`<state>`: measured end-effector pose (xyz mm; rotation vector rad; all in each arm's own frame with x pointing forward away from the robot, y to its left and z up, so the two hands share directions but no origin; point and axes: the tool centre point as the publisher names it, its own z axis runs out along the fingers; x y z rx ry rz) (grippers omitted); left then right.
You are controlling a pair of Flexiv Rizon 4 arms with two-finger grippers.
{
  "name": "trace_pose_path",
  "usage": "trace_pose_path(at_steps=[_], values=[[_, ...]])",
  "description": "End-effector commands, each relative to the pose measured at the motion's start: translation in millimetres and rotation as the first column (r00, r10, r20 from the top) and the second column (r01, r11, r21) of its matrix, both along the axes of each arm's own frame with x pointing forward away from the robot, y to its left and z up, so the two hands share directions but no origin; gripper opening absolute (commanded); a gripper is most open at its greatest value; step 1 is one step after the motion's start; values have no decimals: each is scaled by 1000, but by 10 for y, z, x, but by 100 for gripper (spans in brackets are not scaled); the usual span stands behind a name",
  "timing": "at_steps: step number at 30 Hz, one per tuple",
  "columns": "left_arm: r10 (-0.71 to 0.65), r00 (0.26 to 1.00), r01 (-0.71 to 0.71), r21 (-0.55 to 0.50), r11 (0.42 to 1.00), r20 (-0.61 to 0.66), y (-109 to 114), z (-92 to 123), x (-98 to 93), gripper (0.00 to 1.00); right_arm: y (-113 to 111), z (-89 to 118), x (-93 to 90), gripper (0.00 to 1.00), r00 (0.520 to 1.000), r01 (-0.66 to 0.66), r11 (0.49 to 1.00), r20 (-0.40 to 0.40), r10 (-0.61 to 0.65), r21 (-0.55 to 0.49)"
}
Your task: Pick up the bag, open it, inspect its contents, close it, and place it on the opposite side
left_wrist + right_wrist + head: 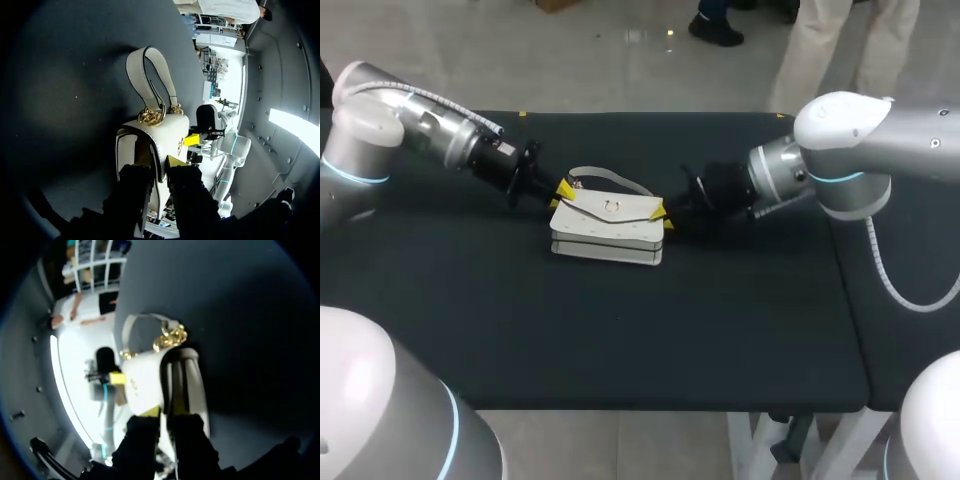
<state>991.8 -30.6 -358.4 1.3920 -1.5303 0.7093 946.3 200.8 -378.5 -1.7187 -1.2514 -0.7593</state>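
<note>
The bag [608, 232] lies between left claw [561, 196] and right claw [663, 217].

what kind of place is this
Probably a robot lab or test bench: a black table, with the yellow-tipped left gripper and right gripper at opposite ends of a white handbag.

Bag [608, 232]: white, small marks dotted over front, thin dark edging along flap. Handle [150, 75]: white, same dark edging. Chain links [151, 117] at handle base: gold. Ring clasp [611, 207] on flap: gold. Table [620, 340]: black, plain, no pattern. Left gripper [563, 190], right gripper [663, 217]: black bodies, bright yellow tips. Left arm [380, 125], right arm [860, 135]: silver-grey and white, thin cyan band.
</note>
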Motion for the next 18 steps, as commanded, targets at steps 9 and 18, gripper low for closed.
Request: trace_pose_path(at_steps=[9, 18], values=[[32, 999, -32, 16, 999, 17, -32, -5, -73, 0, 33, 9, -39, 52, 999, 40, 999, 22, -39, -25], [89, 996, -89, 50, 995, 13, 0, -103, -59, 0, 47, -65, -64, 0, 998, 63, 997, 10, -63, -42]])
